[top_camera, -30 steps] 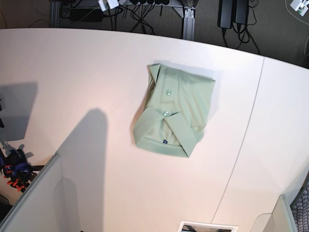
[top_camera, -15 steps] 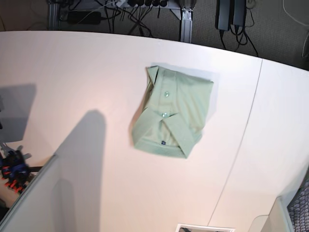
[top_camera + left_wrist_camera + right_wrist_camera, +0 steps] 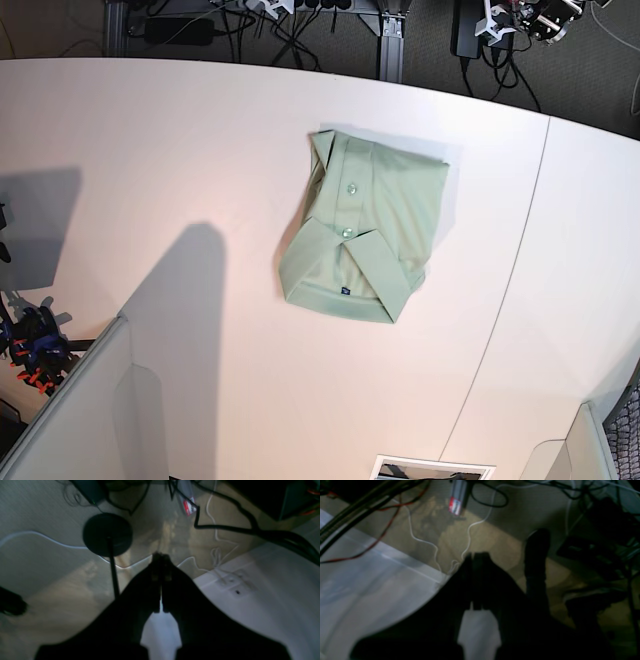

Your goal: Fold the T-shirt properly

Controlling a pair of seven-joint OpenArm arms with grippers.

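The shirt [image 3: 360,225] lies on the white table [image 3: 150,150] as a compact pale mint-green rectangle, collar and dark neck label toward the near side, two buttons showing. It appears in neither wrist view. My left gripper [image 3: 161,557] is shut and empty, hanging past the table's far edge over the floor. My right gripper [image 3: 476,555] is also shut and empty, past the table edge over the floor. Small parts of the arms show at the top edge of the base view, far from the shirt.
A seam [image 3: 510,270] runs across the table right of the shirt. Cables and a round black stand base [image 3: 107,533] lie on the floor beyond the table. A grey partition [image 3: 70,420] stands at the near left corner.
The shirt lies as before. The arm parts at the far edge of the base view have shifted sideways.
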